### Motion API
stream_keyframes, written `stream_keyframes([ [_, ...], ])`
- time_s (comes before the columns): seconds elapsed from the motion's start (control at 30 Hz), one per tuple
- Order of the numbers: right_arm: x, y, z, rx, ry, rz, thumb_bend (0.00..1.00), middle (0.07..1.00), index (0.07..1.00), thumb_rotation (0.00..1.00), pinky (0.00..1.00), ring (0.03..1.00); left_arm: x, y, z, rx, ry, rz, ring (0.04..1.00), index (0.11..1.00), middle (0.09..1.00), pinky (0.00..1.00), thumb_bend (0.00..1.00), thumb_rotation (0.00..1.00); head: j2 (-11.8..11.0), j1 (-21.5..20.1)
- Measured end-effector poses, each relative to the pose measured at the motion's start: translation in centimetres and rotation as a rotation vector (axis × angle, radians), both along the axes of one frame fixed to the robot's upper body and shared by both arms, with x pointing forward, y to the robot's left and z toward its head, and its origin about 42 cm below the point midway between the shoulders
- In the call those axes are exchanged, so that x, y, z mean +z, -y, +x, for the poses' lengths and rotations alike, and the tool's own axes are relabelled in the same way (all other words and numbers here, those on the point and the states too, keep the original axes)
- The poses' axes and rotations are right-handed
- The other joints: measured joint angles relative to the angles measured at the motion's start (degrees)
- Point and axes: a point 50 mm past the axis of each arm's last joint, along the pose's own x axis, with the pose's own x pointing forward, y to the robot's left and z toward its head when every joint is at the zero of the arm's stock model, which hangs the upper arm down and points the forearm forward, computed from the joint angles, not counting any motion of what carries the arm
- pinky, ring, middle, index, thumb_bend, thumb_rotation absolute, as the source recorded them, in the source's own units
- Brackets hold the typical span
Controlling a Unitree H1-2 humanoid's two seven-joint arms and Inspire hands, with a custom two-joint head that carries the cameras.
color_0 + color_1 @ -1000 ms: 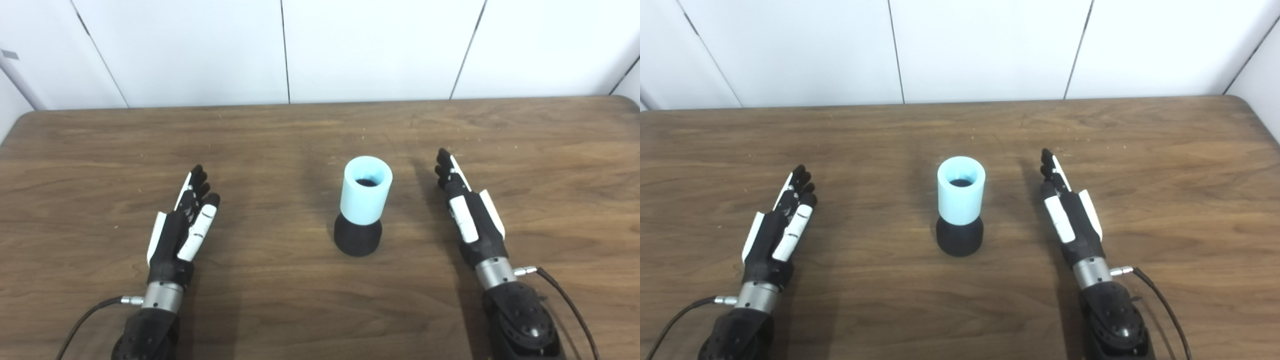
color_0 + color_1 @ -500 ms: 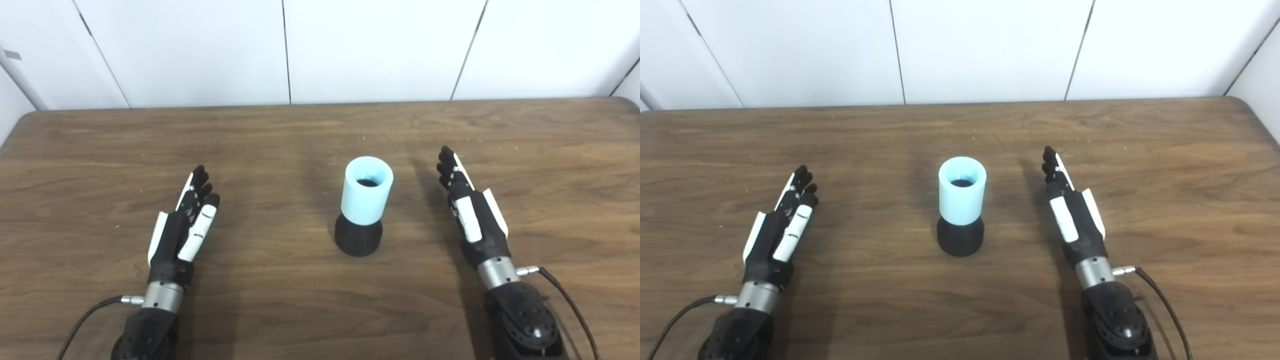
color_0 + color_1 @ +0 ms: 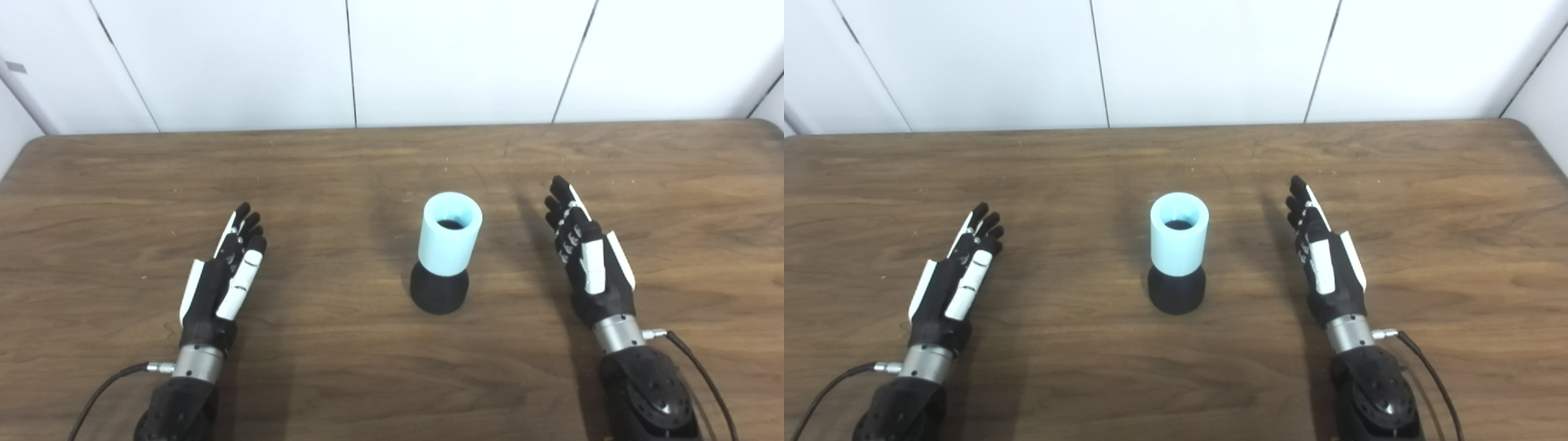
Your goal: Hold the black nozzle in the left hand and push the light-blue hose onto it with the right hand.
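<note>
Your left hand [image 3: 220, 282] is held open and empty above the table [image 3: 343, 380], fingers stretched out. Your right hand [image 3: 588, 263] is empty too, with fingers straight. The light-blue hose [image 3: 449, 236] stands upright between your hands, sitting on top of the black nozzle [image 3: 438, 295]. Both are well apart from each hand.

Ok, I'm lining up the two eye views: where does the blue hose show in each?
Left eye view: the hose stands upright right of centre, on the black nozzle.
Right eye view: the hose sits at about centre, on the nozzle.
Shared landmark: the wall seam behind the table, just left of the hose in both.
</note>
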Motion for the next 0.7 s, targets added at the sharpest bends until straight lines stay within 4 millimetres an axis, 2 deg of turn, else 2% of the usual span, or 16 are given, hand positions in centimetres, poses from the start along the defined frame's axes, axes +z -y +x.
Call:
stream_keyframes([
  [0.7,0.11,0.13,0.01,-0.004,0.048,0.005,0.63,0.967,0.952,1.0,0.99,0.97,-0.22,-0.31,-0.01,-0.002,0.011,0.016,0.948,0.994,0.965,0.91,0.39,0.78,-1.3,-0.6],
])
